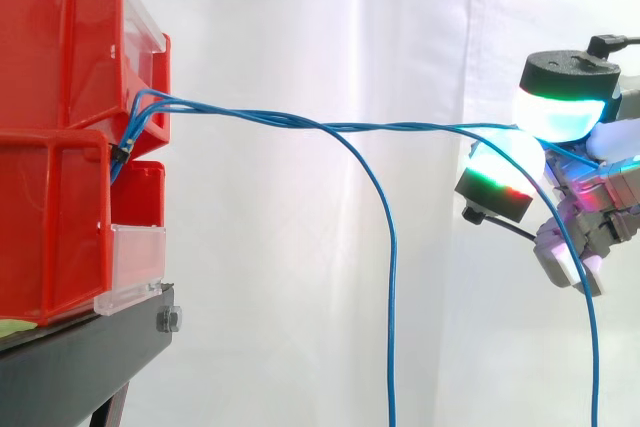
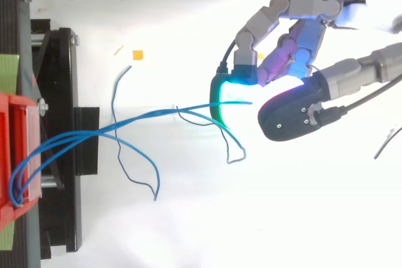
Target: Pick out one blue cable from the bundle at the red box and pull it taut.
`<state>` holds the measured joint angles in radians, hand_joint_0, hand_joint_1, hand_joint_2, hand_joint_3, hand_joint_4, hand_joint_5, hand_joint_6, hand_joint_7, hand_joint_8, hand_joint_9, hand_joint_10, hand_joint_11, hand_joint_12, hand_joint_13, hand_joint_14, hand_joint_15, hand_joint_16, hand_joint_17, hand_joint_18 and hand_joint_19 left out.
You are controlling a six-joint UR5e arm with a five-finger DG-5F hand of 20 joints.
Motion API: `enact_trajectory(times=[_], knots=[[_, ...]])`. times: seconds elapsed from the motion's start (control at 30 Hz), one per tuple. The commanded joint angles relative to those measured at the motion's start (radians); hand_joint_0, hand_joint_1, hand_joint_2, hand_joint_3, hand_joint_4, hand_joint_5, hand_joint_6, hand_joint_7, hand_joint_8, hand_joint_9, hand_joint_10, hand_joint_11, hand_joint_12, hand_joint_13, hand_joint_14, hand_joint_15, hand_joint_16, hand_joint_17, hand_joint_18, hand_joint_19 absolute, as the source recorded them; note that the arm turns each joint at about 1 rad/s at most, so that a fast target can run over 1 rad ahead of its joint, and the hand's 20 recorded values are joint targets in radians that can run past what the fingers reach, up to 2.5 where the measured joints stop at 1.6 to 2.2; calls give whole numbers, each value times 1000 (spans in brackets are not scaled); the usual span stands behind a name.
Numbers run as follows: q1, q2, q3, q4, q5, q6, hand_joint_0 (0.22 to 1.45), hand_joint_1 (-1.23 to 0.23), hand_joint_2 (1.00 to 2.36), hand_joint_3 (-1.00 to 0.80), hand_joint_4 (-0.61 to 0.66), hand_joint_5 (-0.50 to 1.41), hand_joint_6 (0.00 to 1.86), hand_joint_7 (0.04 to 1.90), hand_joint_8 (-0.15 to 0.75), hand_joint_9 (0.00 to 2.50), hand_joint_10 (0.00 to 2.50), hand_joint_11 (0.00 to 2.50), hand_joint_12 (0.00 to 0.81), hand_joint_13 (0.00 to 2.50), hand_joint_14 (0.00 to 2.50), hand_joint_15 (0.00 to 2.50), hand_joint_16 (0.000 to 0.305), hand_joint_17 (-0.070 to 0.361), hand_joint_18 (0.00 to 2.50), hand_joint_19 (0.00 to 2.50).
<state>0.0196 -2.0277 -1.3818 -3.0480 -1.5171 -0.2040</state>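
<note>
White curtain behind. At left, stacked red plastic bins sit on a black metal stand. A bundle of thin blue cables leaves the bin front and runs nearly level rightward; two ends droop. At right, the hand pinches one strand between its glowing pads. The cable is judged light, limp and slippery, so hold it firmly across the pads.

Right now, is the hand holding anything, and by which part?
Yes: a blue cable, pinched between two of the hand's glowing fingertip pads partway along its length; its free end sticks out just behind the pads.
</note>
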Motion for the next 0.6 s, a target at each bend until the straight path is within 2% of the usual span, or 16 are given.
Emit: enact_trajectory(times=[0.0, 0.57], knots=[[0, 1, 1, 0, 0, 0, 752, -792, 1016, -153, -182, -129, 966, 836, 280, 1334, 25, 1113, 395, 833, 22, 583, 52, 117, 668, 768], [-1, 0, 0, 0, 0, 0, 752, -792, 1018, -153, -181, -130, 966, 838, 283, 1329, 25, 1096, 394, 826, 22, 574, 52, 117, 664, 768]])
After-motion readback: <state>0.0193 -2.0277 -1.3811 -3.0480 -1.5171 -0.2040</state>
